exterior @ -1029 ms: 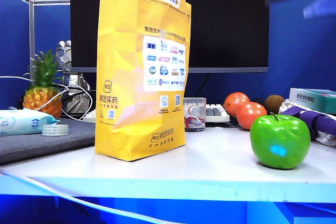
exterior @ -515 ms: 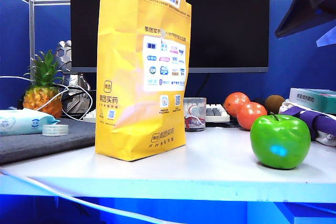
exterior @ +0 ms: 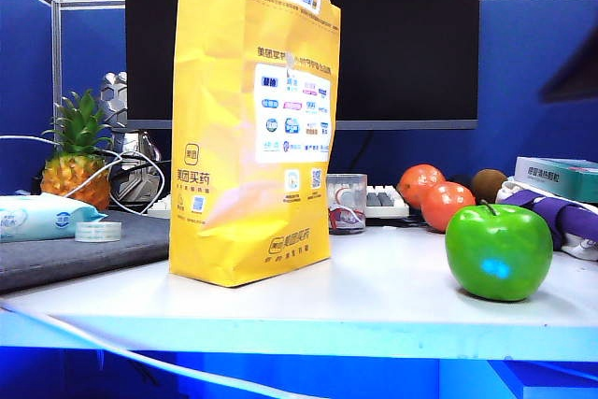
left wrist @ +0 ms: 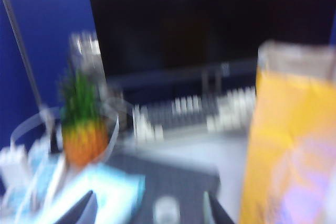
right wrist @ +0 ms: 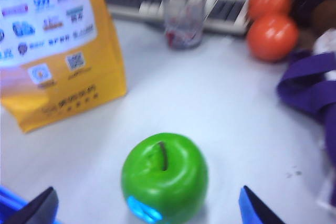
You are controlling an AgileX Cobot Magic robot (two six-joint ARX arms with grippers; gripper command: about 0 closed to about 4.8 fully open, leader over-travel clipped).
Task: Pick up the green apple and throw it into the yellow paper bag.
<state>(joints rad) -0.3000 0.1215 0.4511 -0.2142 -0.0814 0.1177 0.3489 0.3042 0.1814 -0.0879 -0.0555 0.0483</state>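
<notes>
While the black monitor [exterior: 374, 35] fills the far wall, the white counter [exterior: 374, 296] carries everything else. Yellow paper bag [exterior: 250, 128] stands upright, left of centre, w/ its logo panel facing the camera. Pineapple [exterior: 75, 151] sits far left by a pack of wipes [exterior: 42, 217] and a tape roll [exterior: 98, 231] on a dark mat [exterior: 84, 249]. Green apple [exterior: 498, 251] rests on the counter near right, well apart from the bag, stem up. Two orange fruits [exterior: 434, 195], a keyboard [exterior: 383, 201] and a glass cup [exterior: 347, 203] lie farther back. Right claw [right wrist: 147, 205] hangs above the apple, tips spread wide either side, not touching. Left claw [left wrist: 149, 211] is over the mat, left of the bag; pic is blurred, it reads as open, holding nothing.
</notes>
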